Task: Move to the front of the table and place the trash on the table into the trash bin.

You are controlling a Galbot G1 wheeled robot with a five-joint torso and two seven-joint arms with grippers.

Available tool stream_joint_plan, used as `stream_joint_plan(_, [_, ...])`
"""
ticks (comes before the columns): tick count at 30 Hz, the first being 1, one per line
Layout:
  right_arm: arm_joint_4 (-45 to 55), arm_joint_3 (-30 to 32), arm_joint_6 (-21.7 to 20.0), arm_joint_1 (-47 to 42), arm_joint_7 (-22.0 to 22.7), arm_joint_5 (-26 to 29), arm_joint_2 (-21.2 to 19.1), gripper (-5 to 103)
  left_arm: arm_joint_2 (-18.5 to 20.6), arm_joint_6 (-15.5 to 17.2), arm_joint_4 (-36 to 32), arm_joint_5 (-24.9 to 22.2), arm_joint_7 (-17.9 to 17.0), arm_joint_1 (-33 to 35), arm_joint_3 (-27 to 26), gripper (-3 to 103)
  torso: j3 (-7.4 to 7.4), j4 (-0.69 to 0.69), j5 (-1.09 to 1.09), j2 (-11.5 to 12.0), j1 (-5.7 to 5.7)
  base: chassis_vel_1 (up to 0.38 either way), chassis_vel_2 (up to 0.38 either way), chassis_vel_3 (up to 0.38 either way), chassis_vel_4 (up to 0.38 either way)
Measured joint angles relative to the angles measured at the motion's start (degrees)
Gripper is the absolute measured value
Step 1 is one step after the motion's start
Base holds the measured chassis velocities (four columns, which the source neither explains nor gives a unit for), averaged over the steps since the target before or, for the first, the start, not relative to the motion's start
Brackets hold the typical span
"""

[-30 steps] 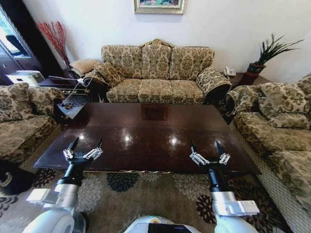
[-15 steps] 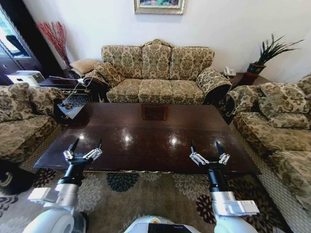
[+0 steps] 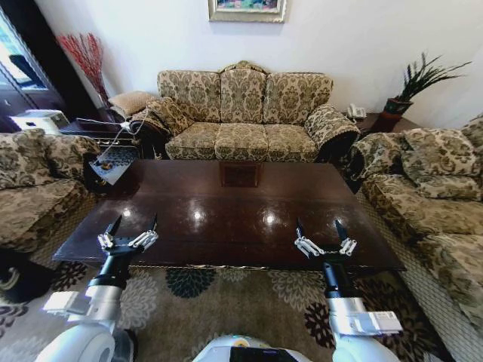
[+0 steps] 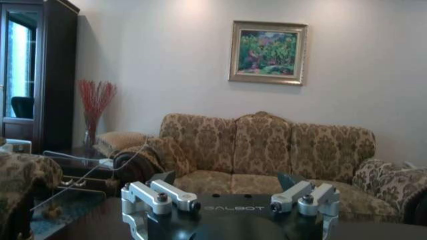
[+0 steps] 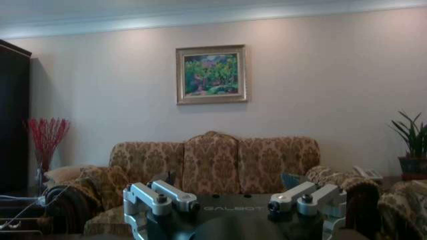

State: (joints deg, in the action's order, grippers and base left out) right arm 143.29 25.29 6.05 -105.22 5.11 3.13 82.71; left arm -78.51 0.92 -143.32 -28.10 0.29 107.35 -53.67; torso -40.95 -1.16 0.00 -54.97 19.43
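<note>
One big dark-brown counter (image 3: 226, 211) right in front of the robot, in the middle of the room. Shiny on top, with a few bright spots of light on the wood. Carved along the near edge. Stands on a flowery rug (image 3: 226, 302).

Two sets of jaws up over the near edge of the counter, one toward each near corner. Left jaws spread wide, dark tips pointing up and away, holding nothing. Right jaws just the same: spread wide, holding nothing. Both well apart from each other and both at about the same height. Left arm (image 3: 106, 290) and right arm (image 3: 339, 302) reaching up from below, over the rug.

Past the far side of the counter, a long sofa (image 3: 245, 113) with a leafy pattern, against the white wall. Above it, a framed picture (image 3: 247, 9) of green trees. Seen from both wrists too, with the spread jaws low in front of the sofa.

On the robot's left, another patterned sofa (image 3: 34, 181) beside the counter, with red twigs (image 3: 84, 56) in the far corner behind it. On the robot's right, a third sofa (image 3: 430, 196), and behind it a spiky green plant (image 3: 415, 83) in a pot, near a white phone (image 3: 356, 111).
</note>
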Motion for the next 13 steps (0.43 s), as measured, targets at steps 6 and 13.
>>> stream_joint_plan(6, [0.0, 0.0, 0.0, 0.0, 0.0, 0.0, 0.0, 100, 0.0, 0.0, 0.0, 0.0, 0.0, 0.0, 0.0, 100, 0.0, 0.0, 0.0, 0.0, 0.0, 0.0, 0.0, 0.0, 0.0])
stream_joint_plan(13, [-0.1, 0.0, 0.1, 0.0, 0.0, 0.1, 0.0, 100, 0.0, -0.1, 0.1, 0.0, 0.0, 0.0, 0.0, 100, 0.01, 0.0, 0.0, 0.0, 0.0, 0.0, 0.0, 0.0, 0.0])
